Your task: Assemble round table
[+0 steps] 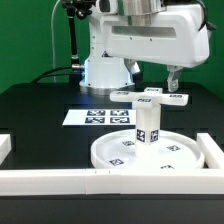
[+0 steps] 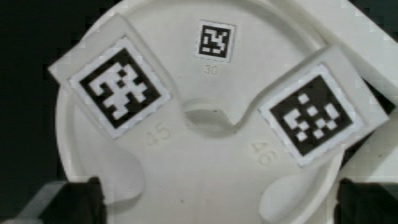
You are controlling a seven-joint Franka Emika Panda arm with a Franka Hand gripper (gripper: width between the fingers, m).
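The large round rimmed disc (image 1: pixel 140 152) lies flat on the black table. The short cylinder leg (image 1: pixel 147 125) stands upright on its middle. The cross-shaped base (image 1: pixel 150 97) lies level on top of the leg. My gripper (image 1: pixel 171 82) hangs just over the base's arm on the exterior view's right. In the wrist view the base (image 2: pixel 205 120) fills the picture with three tags showing. My gripper (image 2: pixel 217 205) has its dark fingers (image 2: pixel 71 200) wide apart at either side of one base arm. The jaws look open.
The marker board (image 1: pixel 97 116) lies on the table behind the disc. The long white border wall (image 1: pixel 60 180) runs along the front, with an end piece (image 1: pixel 213 150) at the exterior view's right. The robot's base (image 1: pixel 100 70) stands at the back.
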